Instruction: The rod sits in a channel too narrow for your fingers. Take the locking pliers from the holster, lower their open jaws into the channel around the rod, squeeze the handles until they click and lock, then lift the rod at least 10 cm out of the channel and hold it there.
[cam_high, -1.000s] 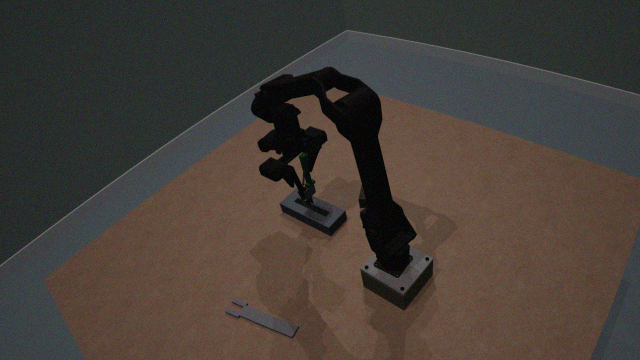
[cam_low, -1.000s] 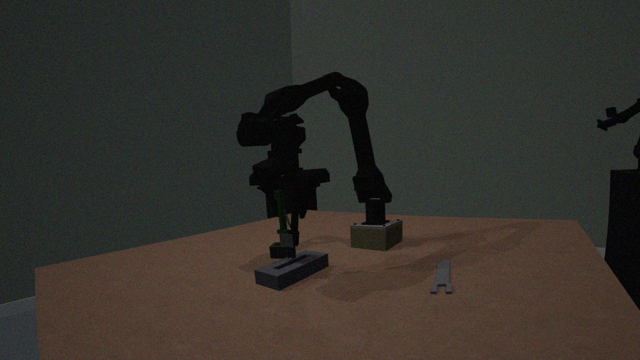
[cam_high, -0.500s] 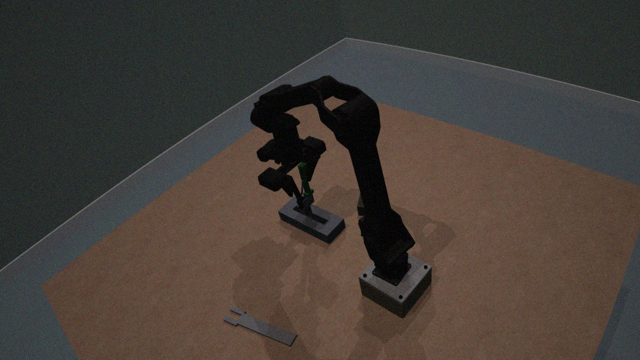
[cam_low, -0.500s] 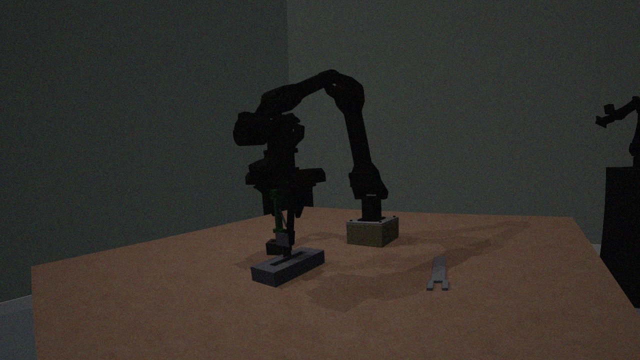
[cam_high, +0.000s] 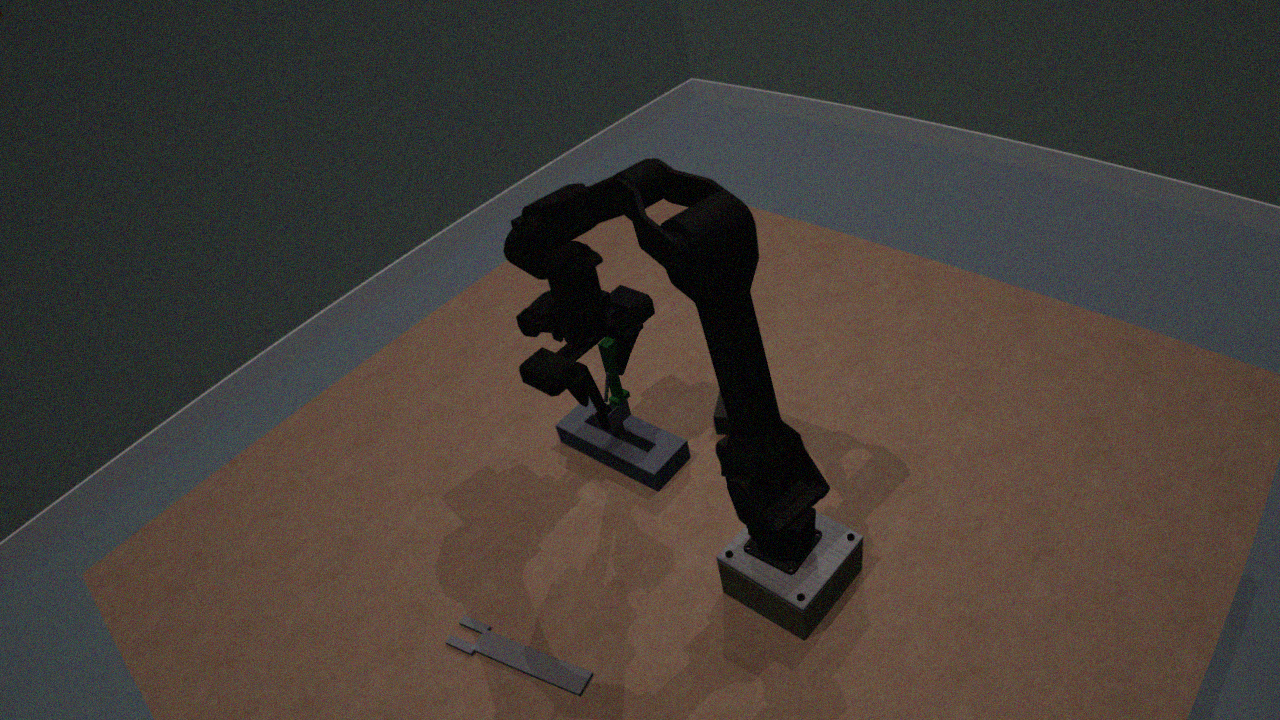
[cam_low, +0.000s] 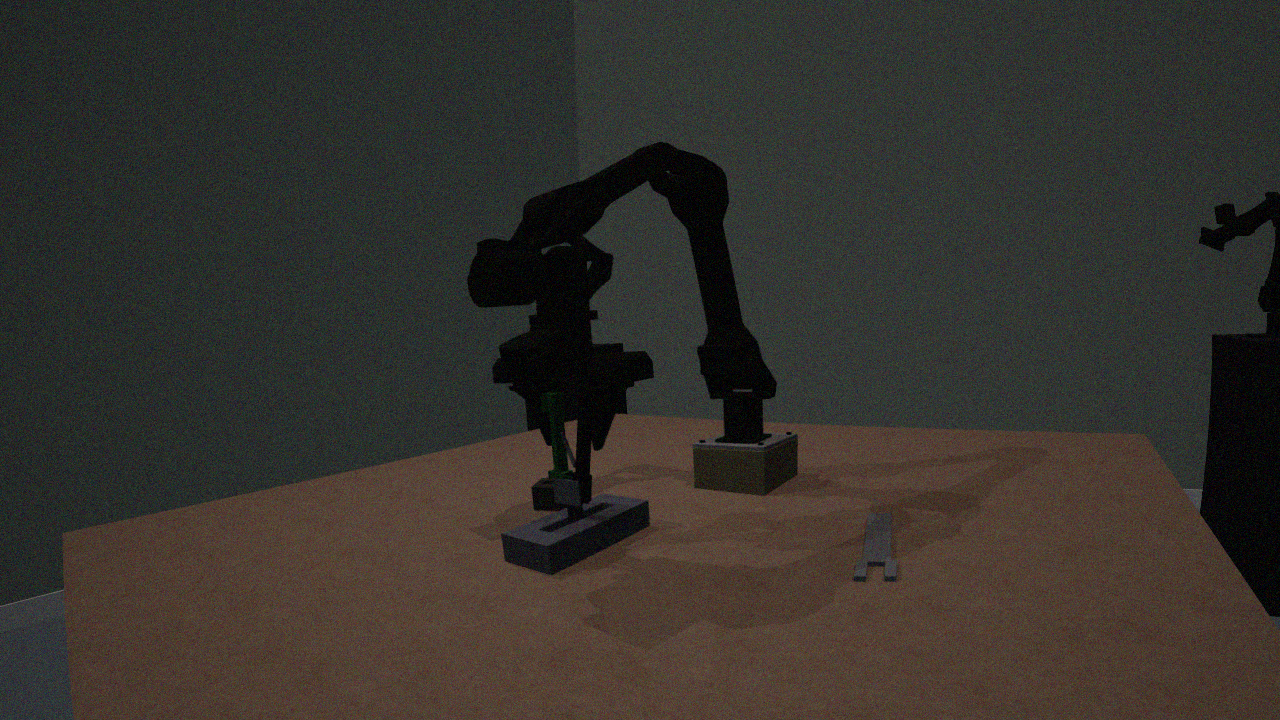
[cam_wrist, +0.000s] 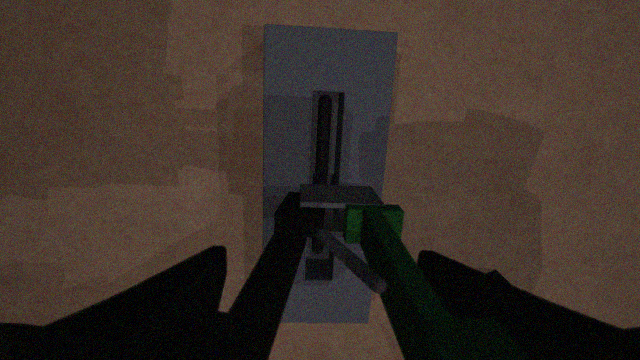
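"Why does the gripper (cam_high: 604, 380) (cam_low: 572, 438) (cam_wrist: 324, 261) straddle the pliers (cam_high: 615, 385) (cam_low: 558, 447) (cam_wrist: 387, 250)?"

"Fingers grip both handles, ready to squeeze, I'd guess. Jaws point down; the rod (cam_wrist: 324, 130) lies in the slotted block (cam_high: 671, 447) (cam_low: 529, 548) (cam_wrist: 330, 60), wrist view's upper middle."

One channel block (cam_high: 666, 447) (cam_low: 528, 550) (cam_wrist: 330, 60), one pair of pliers (cam_high: 615, 380) (cam_low: 558, 438) (cam_wrist: 395, 255), one flat forked piece (cam_high: 534, 662) (cam_low: 879, 540).

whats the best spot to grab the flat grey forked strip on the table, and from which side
Probably mid-shaft on the flat grey forked strip, from straight above, one finger at each long edge. The shaft's long edges run roughly parallel, while the prongs are narrower. It lies flat and looks thin, so fingertips should go low.
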